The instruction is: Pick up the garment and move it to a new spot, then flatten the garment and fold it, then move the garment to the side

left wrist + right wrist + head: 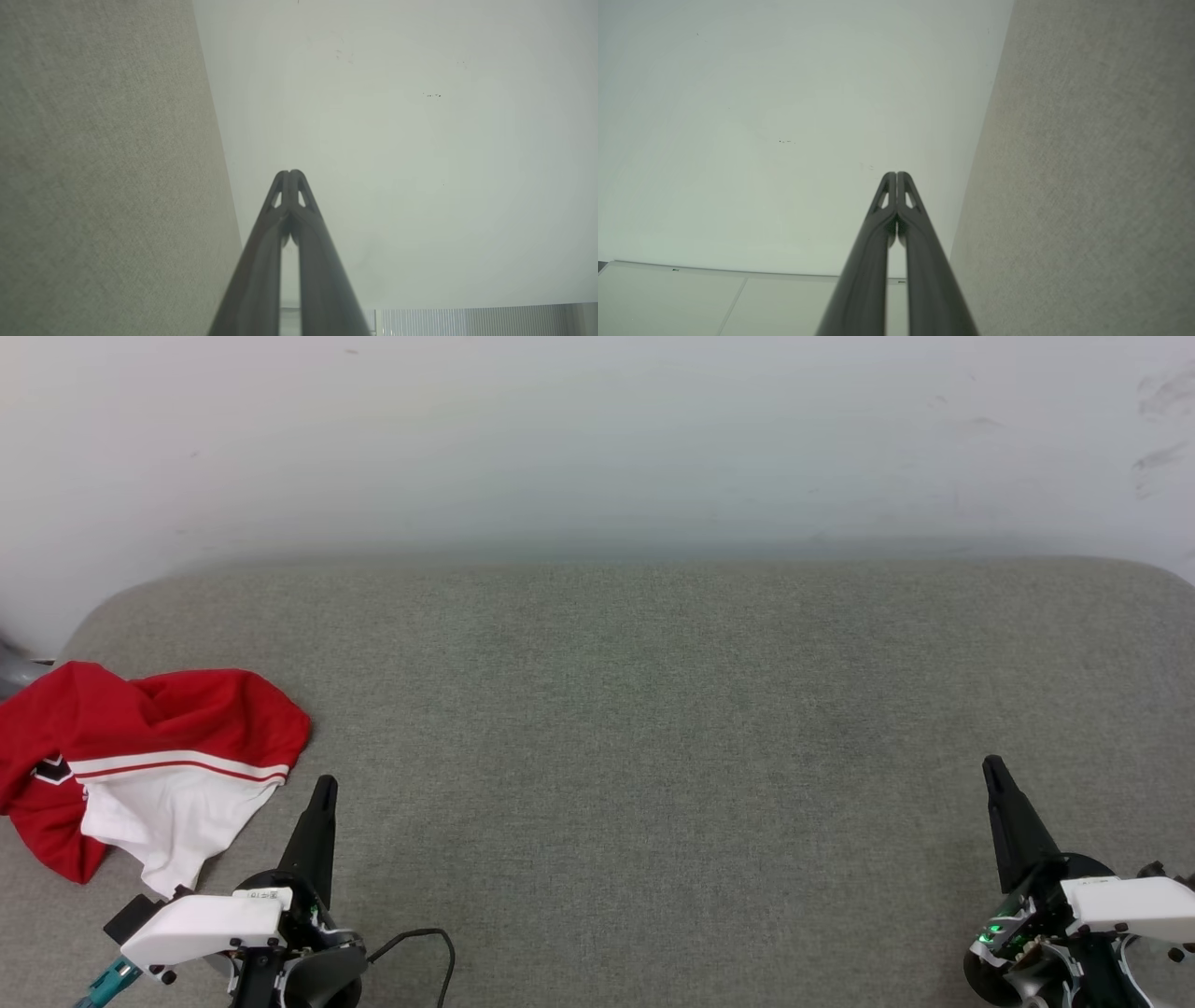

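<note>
Head view: the garment (140,756) lies crumpled just left of the left gripper (324,789) (the nearer arm), well apart from the right gripper (991,767). Left wrist view: jaws pressed together, empty. Right wrist view: likewise closed, holding nothing.

The head camera looked forward and down across the grey cushion (653,728) to the pale wall (597,429) at frame top. Each wrist camera, rolled sideways near that cushion, sighted along the left gripper (290,173) or right gripper (896,173) toward the same wall.
</note>
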Motion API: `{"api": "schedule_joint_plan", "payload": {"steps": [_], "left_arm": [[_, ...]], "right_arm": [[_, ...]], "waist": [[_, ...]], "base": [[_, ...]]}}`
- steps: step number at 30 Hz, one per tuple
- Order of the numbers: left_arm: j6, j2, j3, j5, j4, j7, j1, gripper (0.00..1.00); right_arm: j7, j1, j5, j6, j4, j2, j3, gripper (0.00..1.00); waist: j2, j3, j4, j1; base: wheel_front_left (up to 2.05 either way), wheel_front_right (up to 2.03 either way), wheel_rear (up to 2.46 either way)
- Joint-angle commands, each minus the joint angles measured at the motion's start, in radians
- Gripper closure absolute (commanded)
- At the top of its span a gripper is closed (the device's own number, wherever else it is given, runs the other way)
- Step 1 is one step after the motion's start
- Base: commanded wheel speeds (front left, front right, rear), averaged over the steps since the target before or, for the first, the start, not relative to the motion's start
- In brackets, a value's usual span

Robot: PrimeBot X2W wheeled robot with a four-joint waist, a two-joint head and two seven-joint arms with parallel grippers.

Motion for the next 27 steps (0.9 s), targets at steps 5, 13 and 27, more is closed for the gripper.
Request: {"api": "schedule_joint_plan", "payload": {"steps": [5, 13, 27], "left_arm": [[-0.001, 0.001, 0.003, 0.0, -0.001, 0.004, -0.006, 1.0], [-0.001, 0.001, 0.003, 0.0, -0.001, 0.004, -0.006, 1.0], [-0.001, 0.001, 0.003, 0.0, -0.001, 0.004, -0.006, 1.0]], "right_arm": [[0.003, -0.011, 0.004, 0.004, 0.001, -0.005, 0.0, 1.0], [0.003, -0.011, 0.004, 0.004, 0.001, -0.005, 0.0, 1.0], [0.003, -0.011, 0.004, 0.004, 0.001, -0.005, 0.0, 1.0]], "waist": [[0.0, 0.0, 0.0, 0.0], [0.0, 0.0, 0.0, 0.0], [0.0, 0.0, 0.0, 0.0]], "base": [[0.0, 0.0, 0.0], [0.0, 0.0, 0.0], [0.0, 0.0, 0.0]]}}
